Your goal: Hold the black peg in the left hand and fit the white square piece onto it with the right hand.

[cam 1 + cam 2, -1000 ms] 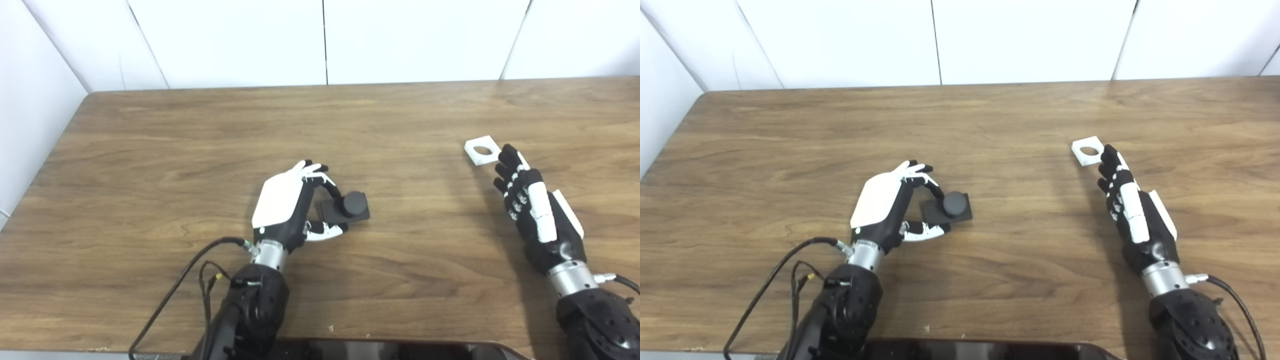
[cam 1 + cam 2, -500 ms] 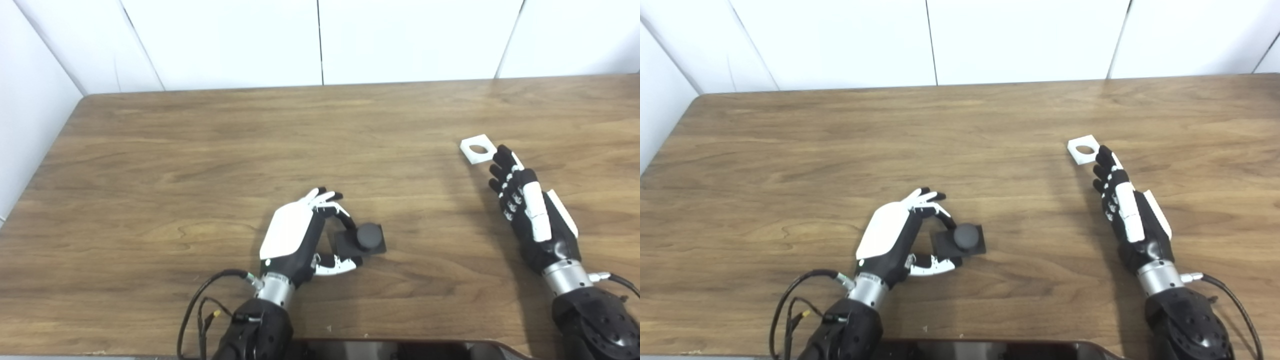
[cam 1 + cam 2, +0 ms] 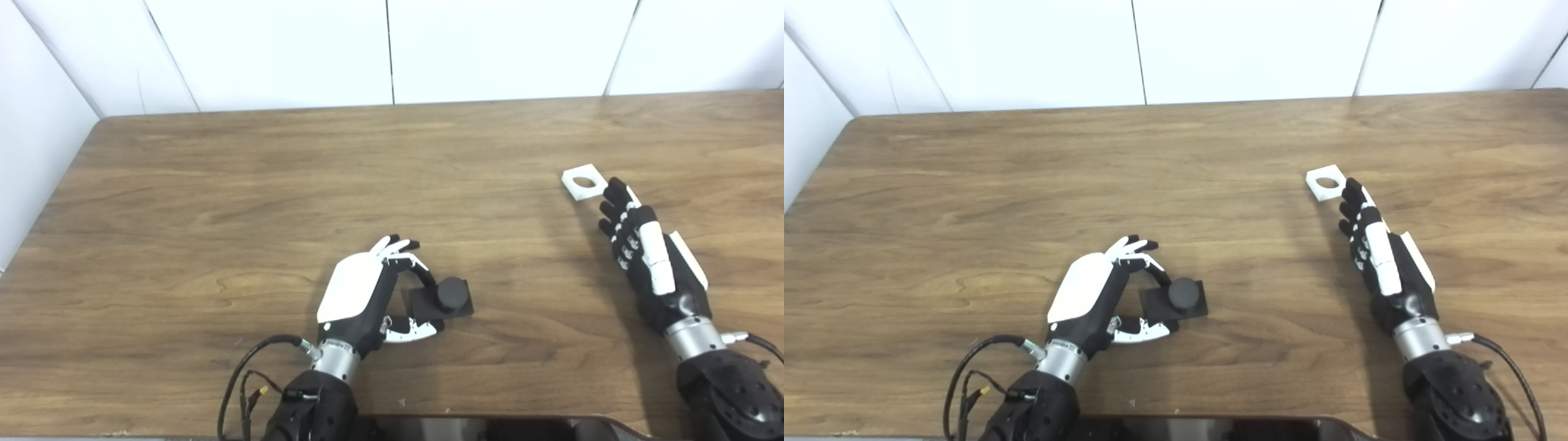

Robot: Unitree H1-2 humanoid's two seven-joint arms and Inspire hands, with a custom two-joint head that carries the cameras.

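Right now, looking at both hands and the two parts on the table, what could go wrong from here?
1. The left hand only pinches one edge of the black peg, whose base rests on the table; lifting could tip or drop it.
2. The right hand is open, fingertips just beside the white square piece; reaching may push it away rather than grasp it.
3. The piece lies flat, so fingers may struggle to get under it.

Smooth wood-grain table [image 3: 245,184]
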